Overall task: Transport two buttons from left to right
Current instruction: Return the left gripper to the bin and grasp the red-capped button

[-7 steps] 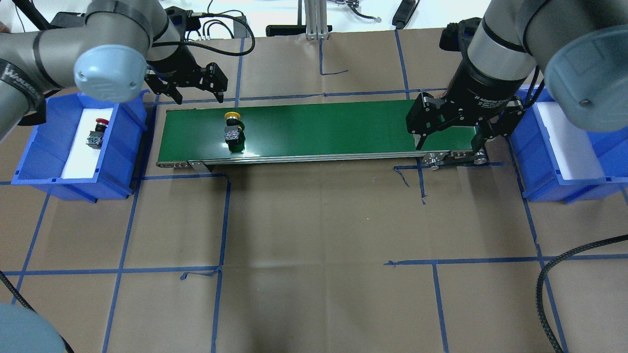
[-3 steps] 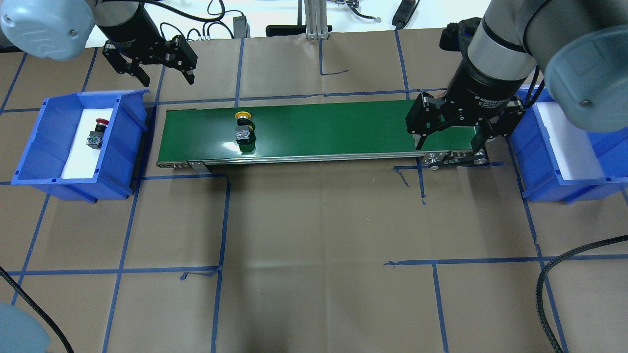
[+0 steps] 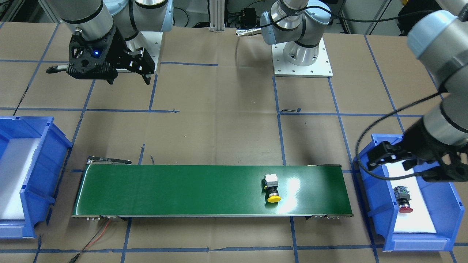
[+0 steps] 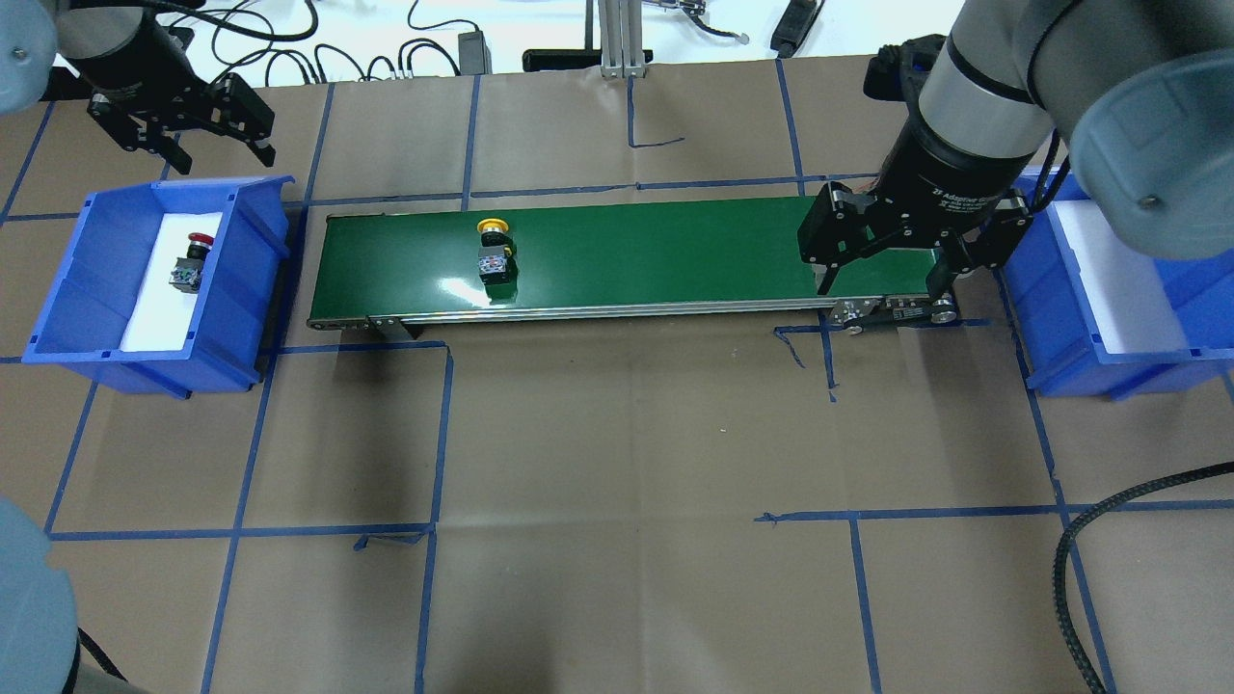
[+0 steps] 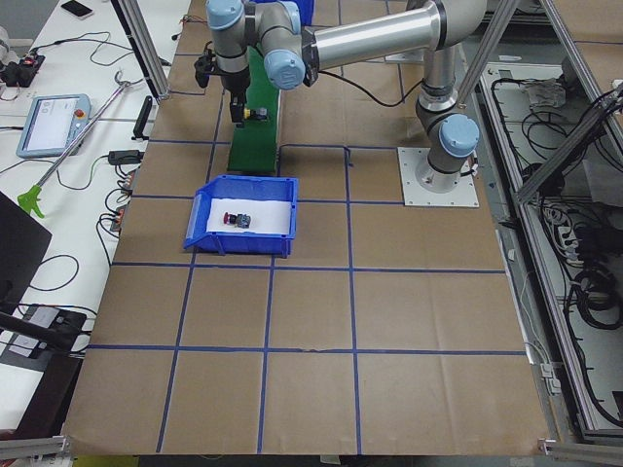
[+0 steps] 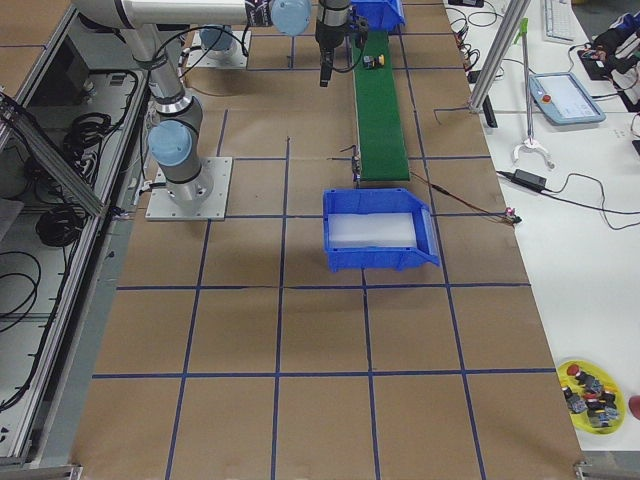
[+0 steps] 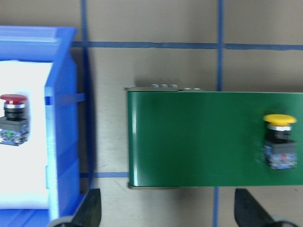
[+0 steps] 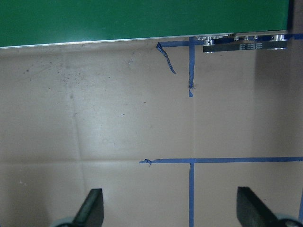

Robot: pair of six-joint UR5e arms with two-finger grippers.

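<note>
- Left gripper [image 4: 224,154]: wide open, empty, above the conveyor's left end, beside the blue bin [image 4: 77,289].
- Right gripper [image 4: 879,280]: wide open, empty, over the table beside the conveyor [image 4: 675,251]'s right part; label reads "2F Adaptive".
- Yellow button [image 4: 494,251] on the conveyor's left part; red button [image 4: 190,260] in the bin.

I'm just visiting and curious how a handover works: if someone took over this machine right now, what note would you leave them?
Left gripper: open, empty, raised high near the left bin.
Right gripper: open, empty, over the table beside the green conveyor belt.
Yellow button: lying on the belt, in its left half.
Red button: lying in the left bin.
Done: the yellow one is out of the left bin and on the belt.
Left: get it into the right bin, which holds no button yet, then bring the red one across too.
</note>
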